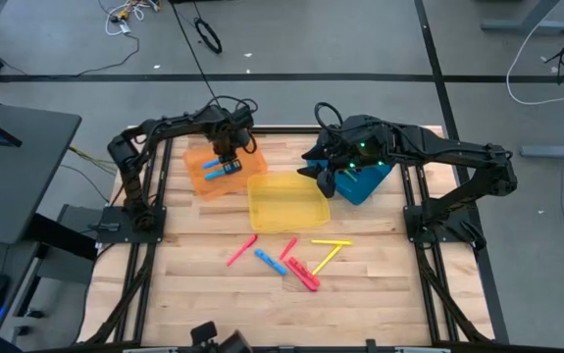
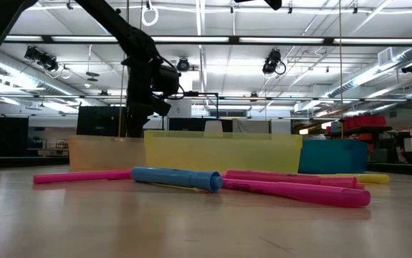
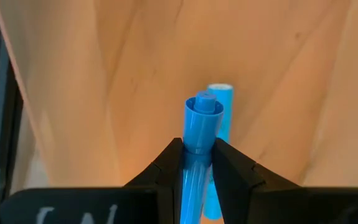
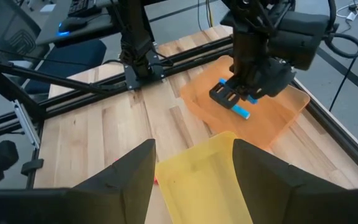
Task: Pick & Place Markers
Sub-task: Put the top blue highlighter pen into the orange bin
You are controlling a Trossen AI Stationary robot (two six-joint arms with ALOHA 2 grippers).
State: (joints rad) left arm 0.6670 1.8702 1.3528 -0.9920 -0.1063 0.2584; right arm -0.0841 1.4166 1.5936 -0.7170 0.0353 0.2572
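Left gripper (image 1: 225, 163) is clamped on a blue marker (image 3: 202, 124) over the orange tray (image 1: 195, 160) — the marker's long axis runs out along the fingers, cap end pointing away from the wrist. A second blue marker (image 3: 220, 106) lies in the tray just beside it, roughly parallel. Right gripper (image 4: 191, 163) hangs spread and empty above the yellow tray (image 1: 286, 201). Remaining markers (image 1: 291, 260) — pink, blue, yellow — lie scattered at mixed angles on the table (image 1: 193, 284).

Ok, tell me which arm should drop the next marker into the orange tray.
Left. The left gripper already clamps a blue marker over the orange tray; the right gripper hangs open and empty above the yellow tray.
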